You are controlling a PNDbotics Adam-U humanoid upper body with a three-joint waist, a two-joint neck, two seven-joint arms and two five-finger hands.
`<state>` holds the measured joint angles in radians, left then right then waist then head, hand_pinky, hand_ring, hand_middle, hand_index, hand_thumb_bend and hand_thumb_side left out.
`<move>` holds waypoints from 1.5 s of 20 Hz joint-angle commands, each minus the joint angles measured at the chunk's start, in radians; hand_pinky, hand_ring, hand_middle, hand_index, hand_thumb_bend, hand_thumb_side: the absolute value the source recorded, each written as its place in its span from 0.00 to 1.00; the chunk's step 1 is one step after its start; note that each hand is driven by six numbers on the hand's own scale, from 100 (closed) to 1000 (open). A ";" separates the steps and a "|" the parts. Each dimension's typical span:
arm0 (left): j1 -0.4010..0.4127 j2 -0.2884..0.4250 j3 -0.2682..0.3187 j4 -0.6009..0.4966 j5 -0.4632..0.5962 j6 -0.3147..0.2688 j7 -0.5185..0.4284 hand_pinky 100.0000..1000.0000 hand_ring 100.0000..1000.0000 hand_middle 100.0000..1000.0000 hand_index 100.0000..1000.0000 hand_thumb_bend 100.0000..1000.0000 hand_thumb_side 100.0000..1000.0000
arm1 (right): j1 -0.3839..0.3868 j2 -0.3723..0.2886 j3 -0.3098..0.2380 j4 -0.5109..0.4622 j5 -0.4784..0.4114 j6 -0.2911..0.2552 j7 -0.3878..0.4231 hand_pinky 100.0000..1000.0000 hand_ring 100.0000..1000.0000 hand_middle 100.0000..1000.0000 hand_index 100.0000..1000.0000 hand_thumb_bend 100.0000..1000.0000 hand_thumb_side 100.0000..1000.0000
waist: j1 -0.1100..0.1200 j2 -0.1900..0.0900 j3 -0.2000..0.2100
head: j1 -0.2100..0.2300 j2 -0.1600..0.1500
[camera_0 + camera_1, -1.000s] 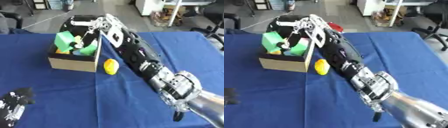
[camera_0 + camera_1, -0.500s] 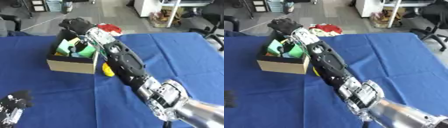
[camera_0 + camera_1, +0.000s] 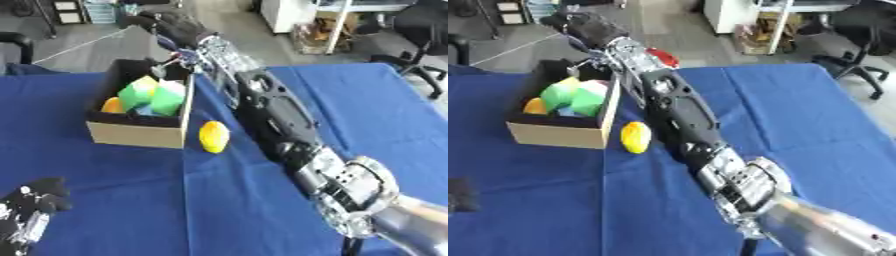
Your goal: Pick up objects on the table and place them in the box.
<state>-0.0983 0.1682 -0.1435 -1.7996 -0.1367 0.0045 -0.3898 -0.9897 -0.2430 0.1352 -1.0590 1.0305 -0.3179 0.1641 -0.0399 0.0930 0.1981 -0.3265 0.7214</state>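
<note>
Blue cloth covered the table (image 3: 105, 200) edge to edge, with office chairs and a grey floor beyond its far side. Toward the far left corner stood the cardboard box (image 3: 136, 134), open-topped, already holding green shapes (image 3: 153, 96) and something orange (image 3: 112, 105) against its left wall. Just beside the box's right near corner, on the cloth and apparently not touching the cardboard, lay the yellow object (image 3: 214, 136): small, egg-like, smooth and patched with orange, its long axis running roughly toward the far edge.

It looked light and rigid (probably a toy fruit), so weight should be no trouble; the worry is its rounded, glossy skin, which could roll or slip out of a pinch. Taking it across the narrower middle, thumb on one side and fingers on the other, seems the safest hold.

The right hand (image 3: 171, 29) was stretched out beyond the box's far rim, a dark blurred mass; whether its fingers were curled or straight, or held anything, could not be told. The left hand (image 3: 35, 210) hovered near the table's near left corner, fingers relaxed and holding nothing.
</note>
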 commanded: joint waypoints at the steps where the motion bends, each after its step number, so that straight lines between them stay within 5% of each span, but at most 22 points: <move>1: -0.003 0.017 0.013 -0.014 -0.006 -0.001 0.009 0.70 0.58 0.60 0.79 0.00 0.55 | 0.043 -0.126 0.023 -0.147 -0.191 0.010 0.096 0.87 0.83 0.82 0.95 0.03 0.04 | -0.014 -0.017 -0.013 | 0.021 0.004; 4: -0.001 0.021 0.017 -0.013 -0.010 0.000 0.014 0.71 0.58 0.60 0.79 0.00 0.55 | 0.124 -0.202 0.039 -0.219 -0.296 0.036 0.205 0.87 0.83 0.81 0.93 0.00 0.07 | -0.020 -0.018 -0.030 | 0.034 0.007; 8: 0.000 0.023 0.019 -0.014 -0.010 -0.001 0.016 0.71 0.58 0.60 0.79 0.00 0.55 | 0.205 -0.232 0.062 -0.192 -0.343 0.025 0.342 0.87 0.83 0.78 0.90 0.00 0.23 | -0.023 -0.020 -0.039 | 0.043 0.010; 11: -0.001 0.023 0.018 -0.014 -0.010 -0.001 0.015 0.71 0.58 0.60 0.79 0.00 0.55 | 0.221 -0.209 0.093 -0.099 -0.319 -0.005 0.426 0.87 0.84 0.79 0.92 0.00 0.38 | -0.021 -0.021 -0.037 | 0.043 0.011; 19: -0.001 0.019 0.018 -0.014 -0.006 -0.001 0.016 0.71 0.58 0.60 0.79 0.00 0.55 | 0.203 -0.121 0.105 0.097 -0.171 -0.079 0.456 0.88 0.85 0.81 0.94 0.04 0.45 | -0.012 -0.022 -0.031 | 0.040 0.011; 24: -0.001 0.018 0.017 -0.014 -0.005 0.000 0.015 0.71 0.58 0.60 0.79 0.00 0.55 | 0.192 -0.085 0.113 0.130 -0.127 -0.105 0.432 0.87 0.83 0.77 0.89 0.03 0.37 | -0.011 -0.023 -0.031 | 0.039 0.010; 26: 0.000 0.017 0.017 -0.013 -0.005 0.000 0.016 0.71 0.58 0.60 0.79 0.00 0.55 | 0.185 -0.073 0.117 0.131 -0.105 -0.102 0.392 0.85 0.80 0.69 0.78 0.04 0.22 | -0.010 -0.023 -0.030 | 0.037 0.009; 27: 0.000 0.017 0.017 -0.013 -0.005 0.000 0.016 0.71 0.57 0.60 0.79 0.00 0.55 | 0.181 -0.068 0.119 0.130 -0.091 -0.095 0.361 0.82 0.76 0.56 0.67 0.05 0.04 | -0.009 -0.024 -0.029 | 0.037 0.009; 30: 0.000 0.016 0.017 -0.013 -0.005 0.000 0.017 0.71 0.57 0.60 0.79 0.00 0.55 | 0.172 -0.059 0.119 0.122 -0.052 -0.056 0.233 0.76 0.65 0.35 0.46 0.03 0.01 | -0.008 -0.025 -0.028 | 0.037 0.008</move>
<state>-0.0920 0.1765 -0.1321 -1.7996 -0.1423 0.0046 -0.3766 -0.7931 -0.2937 0.2555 -0.9280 0.9594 -0.3848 0.4391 -0.0519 0.0927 0.1702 -0.2879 0.7307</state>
